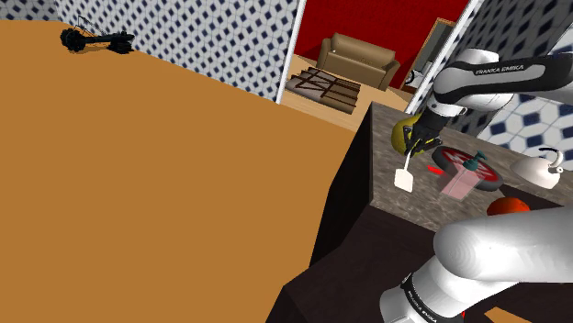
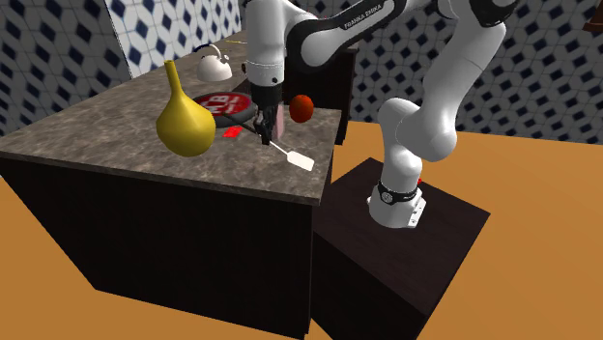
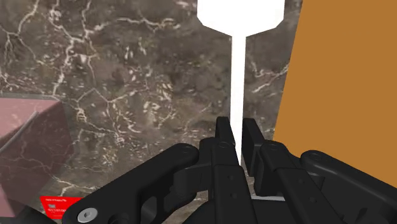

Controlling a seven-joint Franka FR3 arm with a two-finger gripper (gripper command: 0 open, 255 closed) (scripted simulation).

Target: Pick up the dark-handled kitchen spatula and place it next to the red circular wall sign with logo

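Wrist view: black tool (image 3: 236, 137) closed tight on thin shaft of white-bladed spatula (image 3: 240, 38). Spatula slants down from tool, blade near edge of dark marbled bench (image 3: 127, 76), close to red round sign (image 2: 215, 99).

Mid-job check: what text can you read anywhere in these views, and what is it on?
"FRANKA EMIKA": on the white arm.
Red round sign: white logo lettering, too blurred to read.
Small red label on the countertop: print too small to read.
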